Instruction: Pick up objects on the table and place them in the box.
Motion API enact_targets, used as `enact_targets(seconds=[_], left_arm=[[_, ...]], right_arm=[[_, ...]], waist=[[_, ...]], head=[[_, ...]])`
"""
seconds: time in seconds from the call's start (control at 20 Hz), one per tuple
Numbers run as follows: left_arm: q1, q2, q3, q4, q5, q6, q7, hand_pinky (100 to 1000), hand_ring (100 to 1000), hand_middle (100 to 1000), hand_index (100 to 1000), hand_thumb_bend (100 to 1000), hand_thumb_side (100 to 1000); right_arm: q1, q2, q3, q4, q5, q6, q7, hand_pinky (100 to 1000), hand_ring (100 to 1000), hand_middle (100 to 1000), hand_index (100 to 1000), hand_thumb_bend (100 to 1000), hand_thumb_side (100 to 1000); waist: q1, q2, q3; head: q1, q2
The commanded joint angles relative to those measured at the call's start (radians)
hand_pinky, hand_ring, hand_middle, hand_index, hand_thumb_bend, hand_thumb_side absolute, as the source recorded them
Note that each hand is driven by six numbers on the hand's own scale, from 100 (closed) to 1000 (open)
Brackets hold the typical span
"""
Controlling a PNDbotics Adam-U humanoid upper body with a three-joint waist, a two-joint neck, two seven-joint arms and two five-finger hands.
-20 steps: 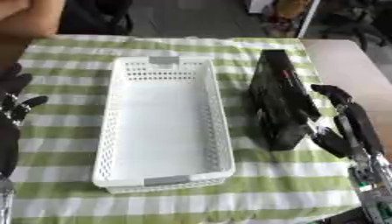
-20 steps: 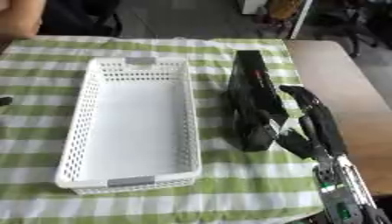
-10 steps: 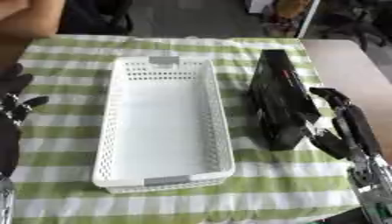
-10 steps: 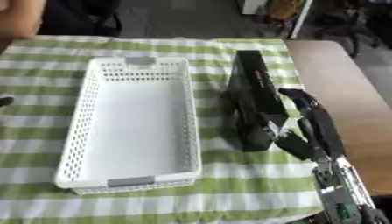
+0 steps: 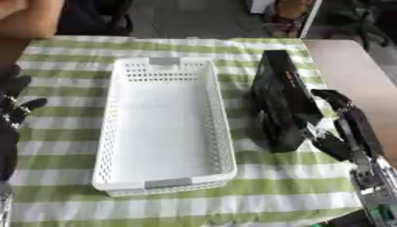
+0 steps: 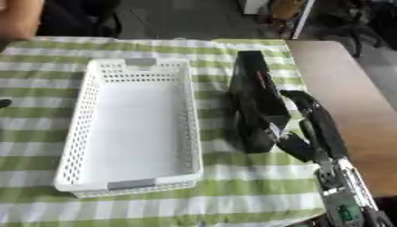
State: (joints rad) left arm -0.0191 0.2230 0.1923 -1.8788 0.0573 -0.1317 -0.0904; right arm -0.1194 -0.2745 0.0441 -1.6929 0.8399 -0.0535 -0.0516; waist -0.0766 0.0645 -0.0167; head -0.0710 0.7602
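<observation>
On the green-and-white checked tablecloth [image 5: 256,186] sits a white perforated basket [image 5: 116,133], long axis running away from the robot, grey handle tabs at near and far ends. Nothing lies inside it.

Just right of the basket, apart from its wall, a long black object [image 5: 281,99] stands on the cloth, parallel to the basket; a thin red line runs along its upper face. It appears tilted, its top edge leaning toward the right, though the dark surface makes the exact pose hard to judge.

Right hand [image 6: 306,128] reaches in from the lower right. Fingers [image 6: 298,99] are held off to the right of the black object; the thumb [image 6: 291,144] sits at its near end. The hand is open beside the object's near portion, not grasping it. The object's base still meets the cloth.

Left hand [image 5: 12,111] shows at the left edge of the left eye view, fingers up and relaxed, holding nothing, well apart from the basket.

Bare brown tabletop [image 6: 341,88] borders the cloth on the right.
</observation>
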Motion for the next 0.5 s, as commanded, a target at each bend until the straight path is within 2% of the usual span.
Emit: enact_targets(seconds=[0.05, 0.5], left_arm=[[-0.008, 0.01, 0.0, -0.015, 0.002, -0.002, -0.002, 783, 1000, 1000, 828, 153, 1000], [-0.008, 0.01, 0.0, -0.015, 0.002, -0.002, -0.002, 783, 1000, 1000, 828, 153, 1000]], right_arm=[[-0.002, -0.024, -0.003, -0.008, 0.005, -0.003, 0.003, 911, 845, 796, 889, 648, 1000], [-0.002, -0.025, 0.0, 0.003, 0.005, -0.008, 0.011, 912, 846, 797, 889, 649, 995]], waist=[[0.001, -0.007, 0.001], [0.001, -0.006, 0.001]], head=[[-0.007, -0.007], [-0.007, -0.007]])
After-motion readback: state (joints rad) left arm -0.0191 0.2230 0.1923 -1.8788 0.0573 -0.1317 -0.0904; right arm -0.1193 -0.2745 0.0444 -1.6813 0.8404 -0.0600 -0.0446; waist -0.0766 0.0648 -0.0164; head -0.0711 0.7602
